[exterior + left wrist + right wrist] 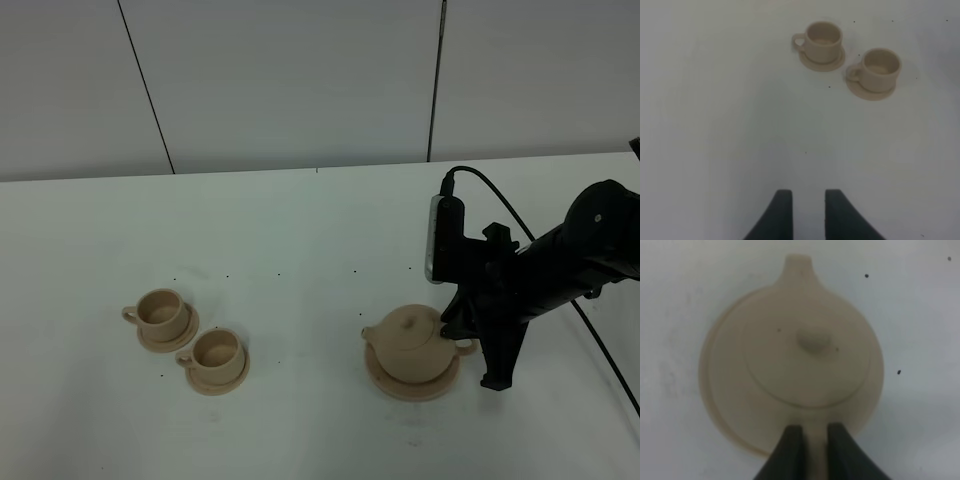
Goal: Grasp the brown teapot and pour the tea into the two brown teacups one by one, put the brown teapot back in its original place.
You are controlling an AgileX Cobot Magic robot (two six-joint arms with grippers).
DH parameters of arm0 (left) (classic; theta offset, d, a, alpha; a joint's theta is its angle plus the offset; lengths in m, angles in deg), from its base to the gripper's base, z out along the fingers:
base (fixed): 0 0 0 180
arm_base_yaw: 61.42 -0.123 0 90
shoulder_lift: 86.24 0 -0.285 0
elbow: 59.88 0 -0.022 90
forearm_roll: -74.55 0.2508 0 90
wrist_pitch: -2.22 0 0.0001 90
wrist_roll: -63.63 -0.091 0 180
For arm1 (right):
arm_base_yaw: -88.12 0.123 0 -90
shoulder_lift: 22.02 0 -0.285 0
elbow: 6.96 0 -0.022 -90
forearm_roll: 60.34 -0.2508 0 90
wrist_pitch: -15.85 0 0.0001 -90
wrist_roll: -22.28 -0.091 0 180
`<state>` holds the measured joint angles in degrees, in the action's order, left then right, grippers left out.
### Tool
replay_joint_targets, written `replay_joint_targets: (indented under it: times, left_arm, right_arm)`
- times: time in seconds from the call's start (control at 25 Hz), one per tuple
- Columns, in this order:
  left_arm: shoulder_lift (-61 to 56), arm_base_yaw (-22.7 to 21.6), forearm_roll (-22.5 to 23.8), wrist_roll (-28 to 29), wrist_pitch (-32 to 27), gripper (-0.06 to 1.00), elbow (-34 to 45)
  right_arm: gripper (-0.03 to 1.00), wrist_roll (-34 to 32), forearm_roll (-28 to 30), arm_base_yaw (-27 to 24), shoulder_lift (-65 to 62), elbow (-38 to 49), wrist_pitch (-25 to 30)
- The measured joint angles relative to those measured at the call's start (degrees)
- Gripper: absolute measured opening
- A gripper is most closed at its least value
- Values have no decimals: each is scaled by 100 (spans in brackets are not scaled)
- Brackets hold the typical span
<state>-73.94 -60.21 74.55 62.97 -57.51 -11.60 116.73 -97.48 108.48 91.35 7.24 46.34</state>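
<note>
While the high view takes in the whole white desk (300,230), it misses the left pincer (808,197), which only the left wrist view shows. It hangs over bare desk, with its two dark fingers (782,215) narrowly apart and nothing between them.

At the left of the desk stand the two brown teacups, just beside each other. The far teacup (160,312) (823,39) is a little further left than the near teacup (217,352) (881,67). Each sits on its own small saucer (225,385), and both loop handles point left.

Right of centre, on the near side and well apart from the cups, the brown teapot (410,340) sits on the wide saucer (415,392). Its spout (370,332) points left toward the cups. In the high view it is squat, round and matte tan.

The right wrist view looks down on the brown teapot (800,375) and adds detail. It shows a lid set in a clear ring seam, an oval knob (813,338) at its middle, a few dark specks on the clay and the stubby spout (798,265). A paler band along the pot's edge is probably the saucer rim, though the blur makes that uncertain.

At the pot's right side, the right pincer (461,336) (815,432) is closed tight on the loop handle, which shows as a tan strip between the two dark fingers. The black right arm (580,250) reaches in from the right edge.
</note>
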Motion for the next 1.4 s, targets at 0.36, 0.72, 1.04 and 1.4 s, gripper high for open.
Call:
replay_joint_targets:
  times: [0.36, 0.72, 1.04, 1.4]
  left_arm:
    - [0, 0, 0, 0, 0, 23, 0]
    - [0, 0, 0, 0, 0, 23, 0]
    - [0, 0, 0, 0, 0, 23, 0]
    - [0, 0, 0, 0, 0, 23, 0]
  right_arm:
    - [9, 4, -217, 0, 0, 0, -24]
    - [9, 16, -371, 0, 0, 0, -30]
    - [9, 16, -360, 0, 0, 0, -20]
    - [9, -1, -153, 0, 0, 0, 25]
